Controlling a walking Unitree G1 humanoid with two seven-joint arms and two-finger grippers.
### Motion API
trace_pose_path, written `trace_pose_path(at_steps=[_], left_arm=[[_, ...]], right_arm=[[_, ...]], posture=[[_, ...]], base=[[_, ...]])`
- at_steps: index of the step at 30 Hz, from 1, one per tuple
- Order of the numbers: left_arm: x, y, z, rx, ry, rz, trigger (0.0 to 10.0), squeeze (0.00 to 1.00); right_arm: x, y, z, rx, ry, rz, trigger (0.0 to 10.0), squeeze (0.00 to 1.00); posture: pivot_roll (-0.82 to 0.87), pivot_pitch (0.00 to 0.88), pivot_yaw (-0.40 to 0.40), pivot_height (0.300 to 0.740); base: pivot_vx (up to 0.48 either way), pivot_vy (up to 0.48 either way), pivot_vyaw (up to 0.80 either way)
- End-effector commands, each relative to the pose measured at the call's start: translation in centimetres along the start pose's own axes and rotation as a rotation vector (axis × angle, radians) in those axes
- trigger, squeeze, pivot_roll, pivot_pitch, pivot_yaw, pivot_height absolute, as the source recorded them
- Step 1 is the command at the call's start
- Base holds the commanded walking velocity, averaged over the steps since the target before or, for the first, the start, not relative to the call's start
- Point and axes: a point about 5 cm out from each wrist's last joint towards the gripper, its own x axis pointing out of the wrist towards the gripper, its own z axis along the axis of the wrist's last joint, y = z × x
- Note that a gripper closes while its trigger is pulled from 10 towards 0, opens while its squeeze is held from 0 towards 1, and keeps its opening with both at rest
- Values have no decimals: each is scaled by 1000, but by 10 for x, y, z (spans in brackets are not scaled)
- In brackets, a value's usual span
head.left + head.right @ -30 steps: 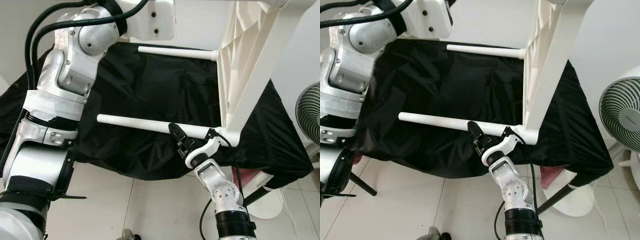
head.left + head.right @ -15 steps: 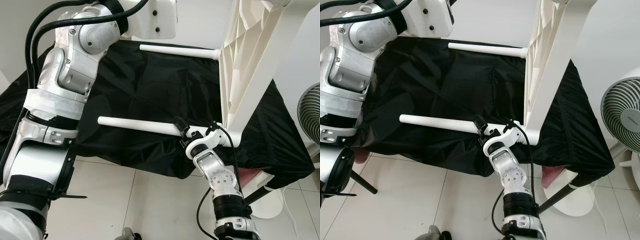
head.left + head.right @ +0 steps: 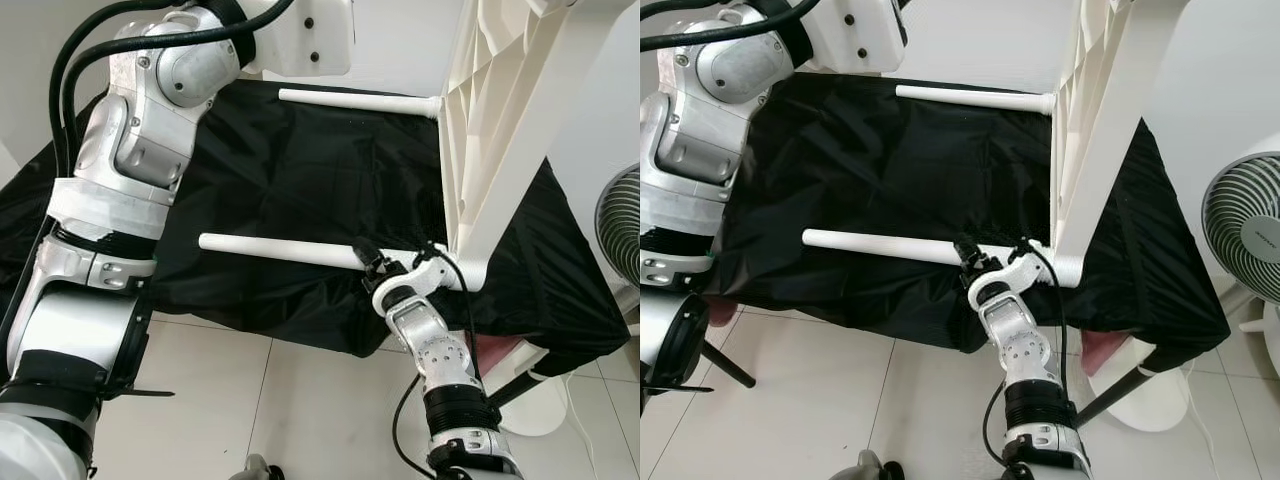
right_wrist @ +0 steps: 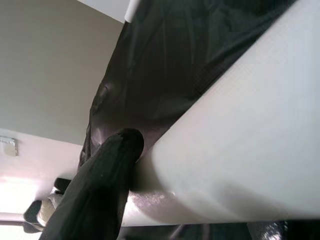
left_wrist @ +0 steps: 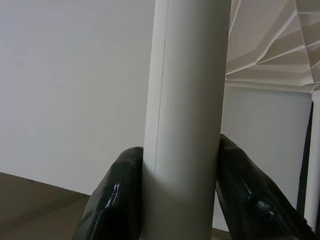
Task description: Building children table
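Note:
A white children's table lies tipped on its side, with its ribbed top (image 3: 500, 130) standing upright at the right. Two round white legs point left from it over a black cloth: a far leg (image 3: 350, 100) and a near leg (image 3: 280, 248). My right gripper (image 3: 372, 262) is shut on the near leg close to its base; in the right wrist view a black finger (image 4: 100, 185) presses against that leg (image 4: 240, 150). My left arm (image 3: 150, 130) reaches up out of the head view. In the left wrist view the left gripper (image 5: 179, 150) is shut on another white leg (image 5: 185, 100).
The black cloth (image 3: 300, 180) covers a low stand beneath the table. A white fan (image 3: 622, 225) stands at the right with its round base (image 3: 540, 410) on the pale tiled floor (image 3: 250, 400). A dark stand leg (image 3: 1110, 395) slants down at the front right.
My right gripper has shifted a little at the near leg and closed around it, and its wrist has turned. The left arm and the table have stayed still.

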Motion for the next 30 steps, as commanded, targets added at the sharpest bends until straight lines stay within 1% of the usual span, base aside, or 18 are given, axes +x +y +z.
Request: trace_pose_path(at_steps=[1,2,3,5,7,8,9,17,18,19,21,23,24,25,27,28,29,30], left_arm=[[-8,32,4,-98,-36,255,0,0],[-8,32,4,-98,-36,255,0,0],[-8,32,2,-108,-29,258,0,0],[-8,32,2,-108,-29,258,0,0],[-10,33,-3,-128,-6,268,0,0],[-10,33,-3,-128,-6,268,0,0],[-11,33,-9,-140,15,283,0,0],[-13,32,-17,-189,48,313,0,0],[-13,31,-21,-215,69,317,0,0],[-14,29,-27,-233,92,316,0,0],[-14,29,-27,-233,92,316,0,0],[-17,23,-41,-300,147,310,0,0],[-17,23,-41,-300,147,310,0,0],[-19,19,-49,-347,179,306,0,0],[-19,19,-49,-347,179,306,0,0],[-21,11,-57,-395,217,291,0,0],[-21,11,-57,-395,217,291,0,0],[-23,4,-61,-419,243,271,0,0]], right_arm=[[0,40,3,-153,-93,147,0,0],[0,40,3,-153,-93,147,0,0],[-3,47,10,-236,-137,165,0,0],[-3,47,10,-236,-137,165,0,0],[-8,57,28,-427,-236,174,0,0],[-8,57,28,-427,-236,174,0,0],[-12,67,42,-536,-315,189,0,0],[-16,80,64,-681,-440,203,0,0],[-19,90,76,-777,-514,227,0,0],[-21,98,86,-822,-572,233,0,0],[-21,98,86,-822,-572,233,0,0],[-26,117,104,-908,-673,266,0,0],[-26,117,104,-908,-673,266,0,0],[-29,127,110,-940,-716,291,0,0],[-29,127,110,-940,-716,291,0,0],[-32,138,116,-986,-760,324,0,0],[-32,138,116,-986,-760,324,0,0],[-35,146,118,-1017,-788,347,0,0]], posture=[[40,54,10,740],[40,54,10,740],[39,58,12,740],[39,58,12,740],[34,62,16,740],[34,62,16,740],[30,64,19,740],[27,69,22,740],[27,68,21,740],[27,68,21,740],[27,68,21,740],[24,69,23,740],[24,69,23,740],[22,69,24,740],[22,69,24,740],[18,69,26,740],[18,69,26,740],[18,69,26,740]], base=[[0,0,0],[0,0,0],[0,0,0],[0,0,0],[0,0,0],[0,0,0],[0,0,0],[0,0,0],[0,0,0],[0,0,0],[0,0,0],[0,0,0],[0,0,0],[0,0,0],[0,0,0],[0,0,0],[0,0,0],[0,0,0]])
